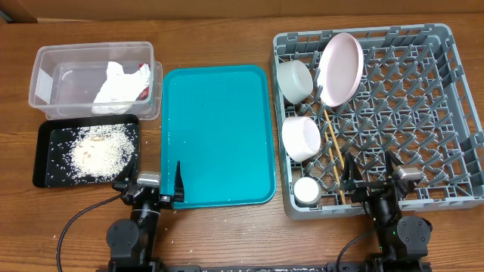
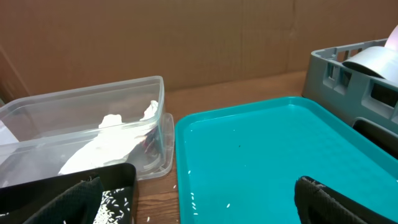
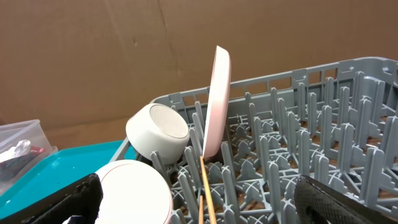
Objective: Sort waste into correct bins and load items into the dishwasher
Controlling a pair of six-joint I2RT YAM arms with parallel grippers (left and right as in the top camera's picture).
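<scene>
Both arms sit folded low along the overhead frame's bottom edge, the left arm (image 1: 133, 231) at lower left, the right arm (image 1: 398, 227) at lower right. The left gripper (image 2: 199, 200) and right gripper (image 3: 198, 200) gape wide, holding nothing.

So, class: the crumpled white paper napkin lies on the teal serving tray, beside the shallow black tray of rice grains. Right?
No: the crumpled white paper napkin lies in the clear rectangular plastic tub, per the overhead view. Rest stands.

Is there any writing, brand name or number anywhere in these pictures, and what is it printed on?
No readable text anywhere.
A white patch on the left wall of the clear tub may be a label, but it is too small to read.
The red wrapper shows no legible print.
</scene>
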